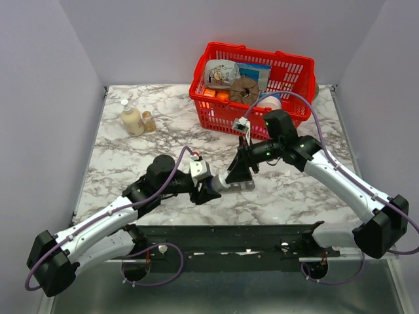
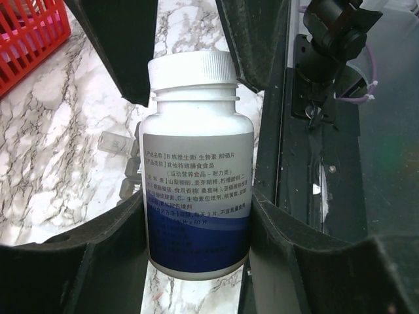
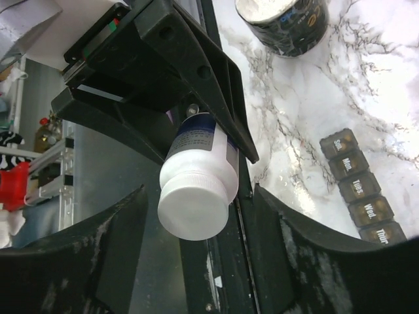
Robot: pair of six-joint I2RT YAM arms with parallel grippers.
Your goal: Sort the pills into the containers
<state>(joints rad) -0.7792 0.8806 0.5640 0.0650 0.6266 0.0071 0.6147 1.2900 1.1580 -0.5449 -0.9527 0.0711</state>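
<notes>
A white pill bottle (image 2: 196, 163) with a blue-banded label and a white screw cap (image 3: 194, 206) is held above the table's near edge. My left gripper (image 2: 196, 226) is shut on the bottle's lower body. My right gripper (image 3: 200, 245) is open, its fingers (image 3: 105, 252) standing either side of the cap with gaps on both sides. In the top view the two grippers meet at mid-table, left gripper (image 1: 208, 190) and right gripper (image 1: 236, 175). The containers (image 3: 360, 190), a dark strip of day-labelled compartments, lie on the marble just beyond. The pills are out of view.
A red basket (image 1: 252, 85) full of goods stands at the back right. Two small bottles (image 1: 133, 120) stand at the back left. A dark round tin (image 3: 288, 26) with a pale inside sits on the marble near the containers. A black metal frame (image 1: 229, 239) runs along the near edge.
</notes>
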